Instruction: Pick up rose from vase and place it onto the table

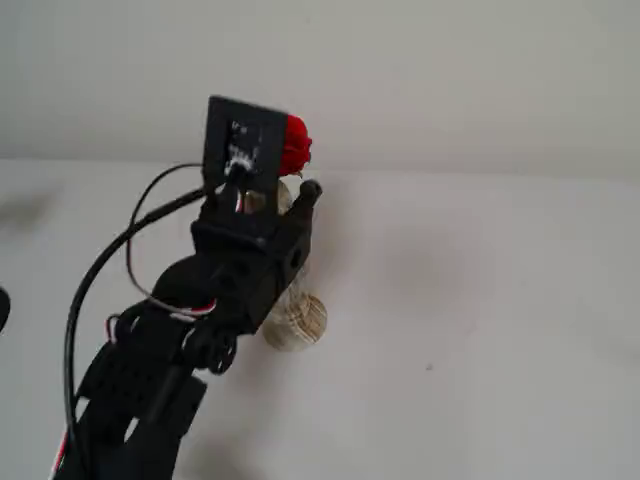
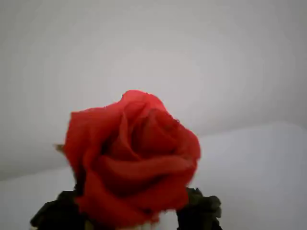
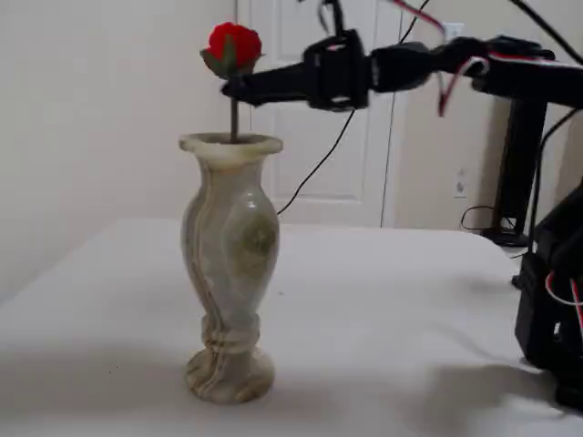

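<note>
The rose stands upright in the vase (image 3: 228, 246), its red bloom (image 3: 234, 44) above the rim and its thin stem (image 3: 234, 118) showing below it. The vase stands on the white table (image 3: 383, 309). My gripper (image 3: 230, 89) reaches in level from the right, and its tips are at the stem just under the bloom. In a fixed view from above, one fingertip (image 1: 310, 188) sticks out right of the stem, a little apart from it, and the bloom (image 1: 296, 145) peeks past the camera mount. The vase foot (image 1: 297, 320) shows below the arm. The bloom (image 2: 132, 158) fills the wrist view.
The arm's base and cables (image 3: 547, 300) stand at the right edge of the table. A white door (image 3: 310, 146) and wall lie behind. My arm (image 1: 150, 380) covers most of the vase from above.
</note>
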